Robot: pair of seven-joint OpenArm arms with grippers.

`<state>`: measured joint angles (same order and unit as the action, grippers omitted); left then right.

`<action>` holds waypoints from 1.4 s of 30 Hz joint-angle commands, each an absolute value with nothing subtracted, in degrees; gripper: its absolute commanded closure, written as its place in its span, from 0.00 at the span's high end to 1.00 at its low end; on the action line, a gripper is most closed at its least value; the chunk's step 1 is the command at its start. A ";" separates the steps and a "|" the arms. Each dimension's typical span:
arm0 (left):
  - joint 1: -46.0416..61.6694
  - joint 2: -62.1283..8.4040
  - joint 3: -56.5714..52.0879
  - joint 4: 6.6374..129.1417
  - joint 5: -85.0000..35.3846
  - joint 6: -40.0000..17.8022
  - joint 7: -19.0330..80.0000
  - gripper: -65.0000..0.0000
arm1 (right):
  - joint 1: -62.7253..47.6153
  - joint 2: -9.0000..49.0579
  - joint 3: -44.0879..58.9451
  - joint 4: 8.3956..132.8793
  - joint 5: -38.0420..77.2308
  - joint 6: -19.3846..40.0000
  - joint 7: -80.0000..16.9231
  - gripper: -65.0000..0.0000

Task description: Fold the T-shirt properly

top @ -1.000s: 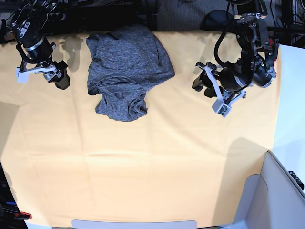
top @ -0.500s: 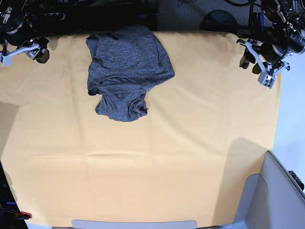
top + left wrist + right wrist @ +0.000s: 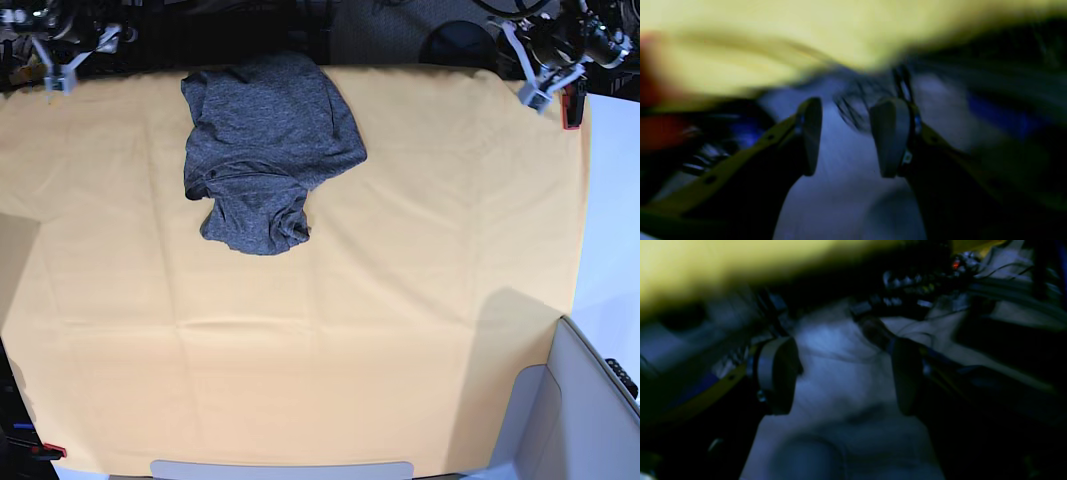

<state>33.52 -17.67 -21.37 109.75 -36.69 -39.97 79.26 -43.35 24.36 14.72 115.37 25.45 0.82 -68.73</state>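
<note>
From where I stand, the right gripper [image 3: 62, 58] sits at the far left corner of the table, up past the back edge of the yellow-orange cloth sheet [image 3: 330, 330]. Its own camera shows the two fingers [image 3: 775, 375] spread wide with nothing between them, only a blurred pale floor and a tangle of cables beyond.

Moving across, the T-shirt [image 3: 265, 150] lies on the sheet near the back edge, left of the middle. It is a dark heathered grey bundle, folded over itself but not neatly: the upper part is a broad rounded slab, and a narrower bunched flap hangs down from it toward the front, with a curled hem at the lower right corner. Neither arm touches it; both are well apart from it. The rest of the sheet is smooth, with a faint crease running across its lower half.

At the far right corner, the left gripper [image 3: 540, 70] hangs above the back edge of the sheet, next to a small red object [image 3: 571, 105] at the sheet's edge. Its wrist camera is badly smeared, yet the pale pads [image 3: 891, 133] show clearly apart, a gap between them and nothing in it. A white surface [image 3: 610, 200] borders the sheet on the right, and a grey bin wall [image 3: 575, 400] stands at the near right corner.
</note>
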 commanded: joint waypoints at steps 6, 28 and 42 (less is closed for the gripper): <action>33.71 -19.65 2.86 80.66 -20.26 -40.00 53.14 0.42 | -36.18 18.07 -13.76 91.82 -10.95 0.92 -50.33 0.67; 5.76 -4.88 31.69 15.69 -13.85 -17.19 3.30 0.42 | -7.60 0.66 -18.24 18.15 12.62 1.01 -5.58 0.68; 4.53 -1.19 13.67 15.96 -13.76 -17.19 3.03 0.42 | -6.81 0.57 -18.24 18.15 31.34 1.01 -6.20 0.68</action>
<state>4.54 -1.41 13.72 15.75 -13.63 -16.88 3.40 -6.66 0.73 -18.31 18.00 30.87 0.86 -6.37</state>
